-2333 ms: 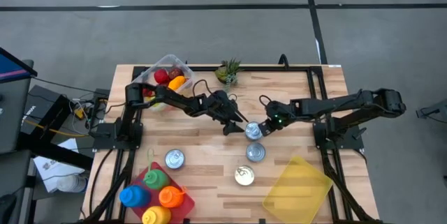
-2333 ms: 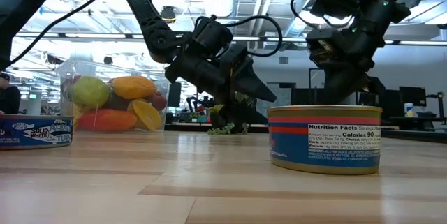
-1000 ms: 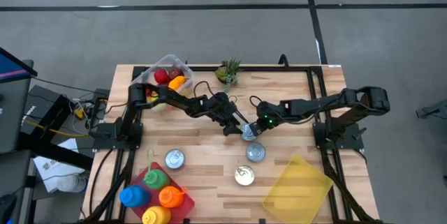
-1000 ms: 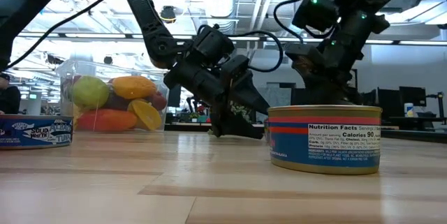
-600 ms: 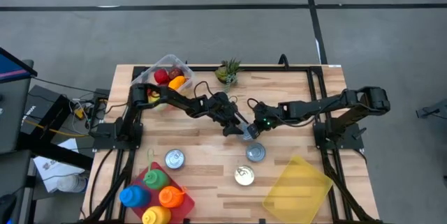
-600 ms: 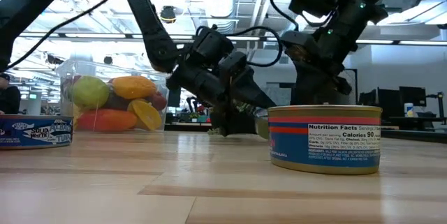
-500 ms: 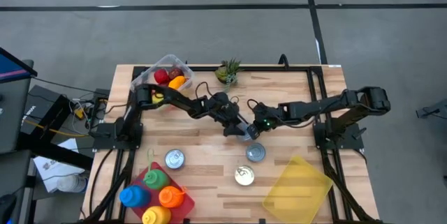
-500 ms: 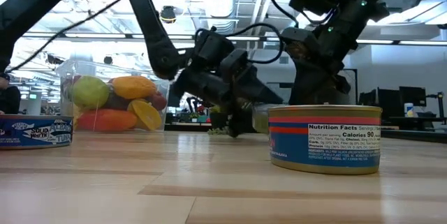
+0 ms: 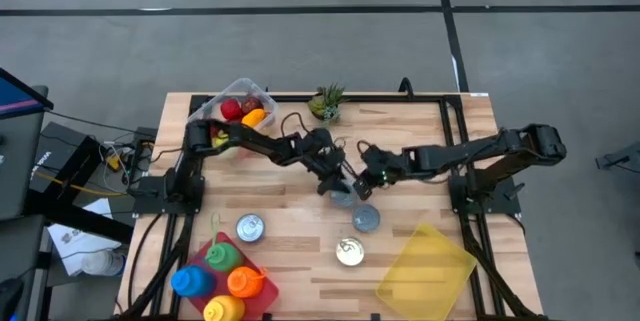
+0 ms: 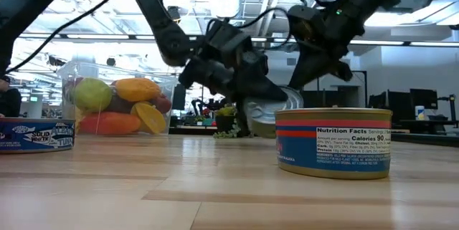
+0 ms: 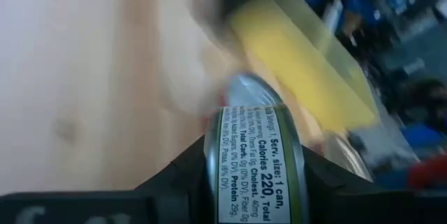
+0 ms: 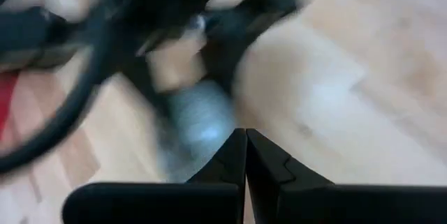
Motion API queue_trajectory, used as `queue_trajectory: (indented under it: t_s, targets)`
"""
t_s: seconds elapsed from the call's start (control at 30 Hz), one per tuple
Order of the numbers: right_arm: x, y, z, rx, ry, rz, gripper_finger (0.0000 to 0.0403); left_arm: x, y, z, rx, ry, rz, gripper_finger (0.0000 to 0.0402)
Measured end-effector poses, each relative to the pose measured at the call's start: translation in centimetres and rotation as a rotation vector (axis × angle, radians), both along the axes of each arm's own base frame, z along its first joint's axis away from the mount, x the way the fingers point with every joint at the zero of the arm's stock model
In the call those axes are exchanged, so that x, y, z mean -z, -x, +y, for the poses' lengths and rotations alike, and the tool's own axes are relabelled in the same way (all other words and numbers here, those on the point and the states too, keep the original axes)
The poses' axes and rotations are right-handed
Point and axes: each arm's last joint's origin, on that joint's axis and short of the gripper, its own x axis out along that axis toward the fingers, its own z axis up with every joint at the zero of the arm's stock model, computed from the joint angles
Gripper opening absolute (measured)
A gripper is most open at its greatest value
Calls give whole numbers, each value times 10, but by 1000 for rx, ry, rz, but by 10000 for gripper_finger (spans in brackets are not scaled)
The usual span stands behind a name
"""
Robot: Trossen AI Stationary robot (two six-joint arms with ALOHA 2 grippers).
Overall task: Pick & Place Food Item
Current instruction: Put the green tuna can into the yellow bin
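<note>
A silver food can (image 9: 343, 198) with a green label (image 11: 255, 147) is near the table's middle, tilted in my left gripper (image 9: 338, 185), which is shut on it. In the low view the can (image 10: 269, 115) shows tipped, its lid turned up and to the right. My right gripper (image 9: 361, 178) is shut and stands just right of the can, with its fingertips (image 12: 244, 144) close beside the blurred can (image 12: 199, 123). My left gripper pinches the can's edge between its two fingers (image 11: 178, 178). The fingers slant down from the table's far left. The can is tilted; I cannot tell whether its lower edge touches the table. My right gripper's shut fingertips are beside the can; I cannot tell whether they touch it.
Three more cans (image 9: 367, 219), (image 9: 350, 252), (image 9: 249, 227) stand nearer the front edge; one (image 10: 333, 140) fills the low view's right. A yellow container (image 9: 425, 266) lies front right, a red tray of bottles (image 9: 220, 276) front left, a clear fruit tub (image 9: 235, 106) and plant (image 9: 325, 101) at the back.
My left gripper has shut on the can and tipped it up off its flat base, drawing it slightly toward the table's left and near edge. My right gripper has stayed shut, first following the can leftward, then rising a little beside it.
</note>
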Motion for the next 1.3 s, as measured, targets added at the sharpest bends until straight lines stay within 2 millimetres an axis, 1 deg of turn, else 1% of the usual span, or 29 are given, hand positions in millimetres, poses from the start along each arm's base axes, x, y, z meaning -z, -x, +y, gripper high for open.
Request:
queue_trajectory:
  t_s: [0.07,0.13,0.23,0.27,0.37,0.43,0.53,0.63,0.7,0.77,0.9,1.1,1.23,1.3]
  targets:
    - [-13,1,-1,-14,23,5,1,-7,3,-3,25,-2,14,125]
    - [-34,4,1,-30,57,17,0,-23,7,-4,32,-26,0,125]
    - [-70,18,7,-47,76,58,11,-56,13,-5,31,-70,-59,125]
    - [-81,25,10,-60,78,62,18,-70,16,-6,7,-92,-86,125]
    - [-112,45,30,-92,21,7,55,-115,26,-12,-55,-160,-202,125]
    - [-123,58,44,-104,-43,-40,89,-146,34,-20,-125,-209,-292,125]
    - [-131,74,65,-79,-94,-109,150,-180,44,-38,-225,-248,-408,125]
    - [-135,84,85,-44,-81,-174,212,-203,52,-60,-302,-231,-493,125]
    - [-136,88,96,-34,-44,-217,242,-213,56,-78,-339,-215,-532,125]
    - [-136,92,107,-55,20,-246,256,-217,57,-98,-380,-195,-573,125]
    - [-131,89,127,-165,163,-263,259,-216,54,-134,-458,-142,-641,125]
    - [-132,82,146,-269,212,-329,256,-195,45,-176,-513,-88,-676,125]
    - [-134,78,151,-300,222,-363,256,-176,38,-196,-520,-55,-704,125]
    - [-134,77,151,-305,224,-364,256,-171,37,-203,-510,-35,-727,125]
